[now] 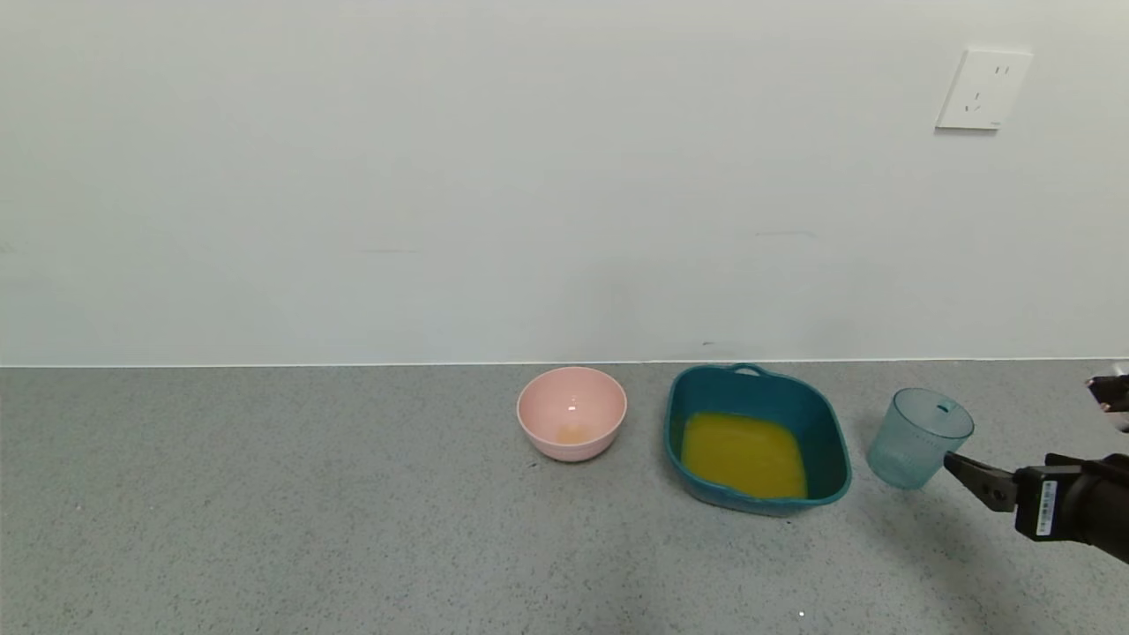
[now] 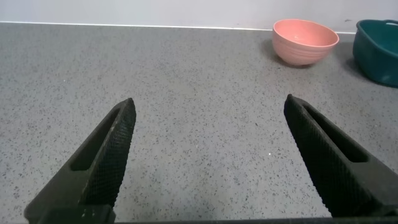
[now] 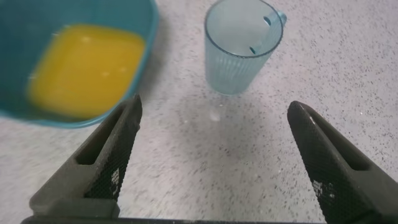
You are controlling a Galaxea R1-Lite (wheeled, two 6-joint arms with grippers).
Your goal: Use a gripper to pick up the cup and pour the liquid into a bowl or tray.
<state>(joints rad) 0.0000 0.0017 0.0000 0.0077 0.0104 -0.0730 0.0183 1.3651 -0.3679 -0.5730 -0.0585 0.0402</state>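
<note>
The cup (image 1: 917, 438) stands upright and empty on the grey table, just right of the teal basin (image 1: 688, 397). The orange-yellow liquid (image 1: 743, 454) lies in the basin's bottom. My right gripper (image 3: 214, 106) is open and empty, well above the table, a short way back from the cup (image 3: 239, 50) and not touching it. One of its fingers (image 1: 979, 479) shows at the right edge of the head view. The basin (image 3: 25, 25) and the liquid (image 3: 84, 68) also show in the right wrist view. My left gripper (image 2: 209, 101) is open and empty over bare table, far left of the vessels.
A small pink bowl (image 1: 571, 413) with a trace of orange in it stands left of the basin; it also shows in the left wrist view (image 2: 305, 40), beside the basin's corner (image 2: 379, 59). The wall runs close behind the vessels, with a socket (image 1: 982, 88) high at the right.
</note>
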